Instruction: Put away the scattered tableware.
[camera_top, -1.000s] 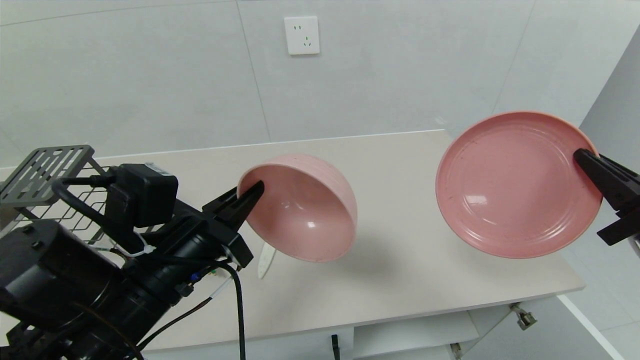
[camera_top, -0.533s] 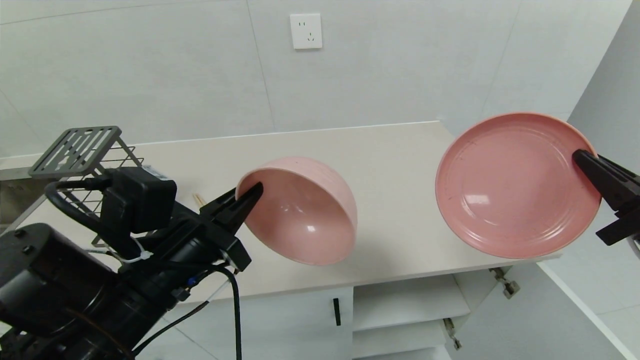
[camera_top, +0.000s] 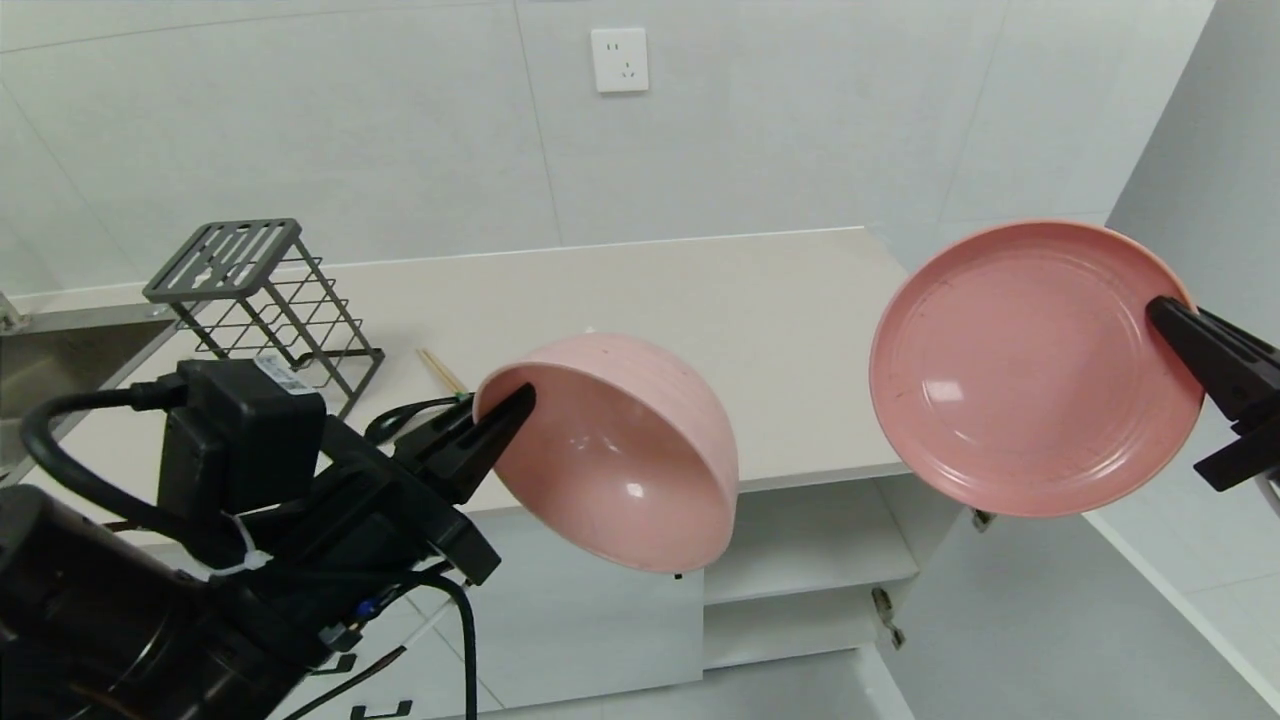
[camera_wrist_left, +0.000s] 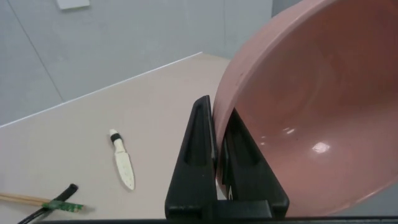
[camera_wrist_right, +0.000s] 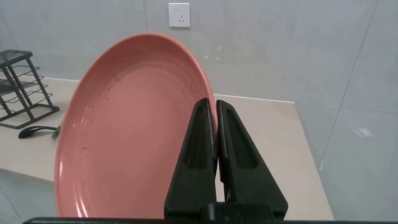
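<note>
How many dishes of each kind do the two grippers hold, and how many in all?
Pink bowl: 1, clamped by its rim in the left gripper
Pink plate: 1, clamped by its rim in the right gripper
Total: 2

Bright, even overhead light. Small white glare spots inside the pink bowl (camera_top: 620, 450) and on the pink plate (camera_top: 1030, 370). Soft, faint shadows on the surface (camera_top: 700, 300). Straight lines bow near head-view edges.
</note>
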